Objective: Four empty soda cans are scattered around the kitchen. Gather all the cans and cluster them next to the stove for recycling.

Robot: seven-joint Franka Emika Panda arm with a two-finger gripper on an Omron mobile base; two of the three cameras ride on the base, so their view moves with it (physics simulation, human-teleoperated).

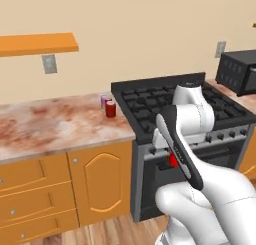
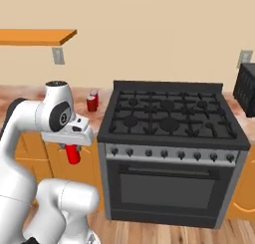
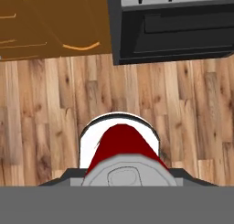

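1 red soda can (image 2: 73, 154) in gripper (image 2: 72, 149), 2 cans (image 1: 108, 106) beside stove (image 2: 169, 119)

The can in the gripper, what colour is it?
Red, with a silvery top. The held can shows best in the right base view, hanging below the gripper.

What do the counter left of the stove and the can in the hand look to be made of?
Counter: looks like polished marble, going by its reddish mottled veining, though it could be an imitation. Can held in the hand: likely painted metal, with a glossy red body and, in the hand view, a silvery top.
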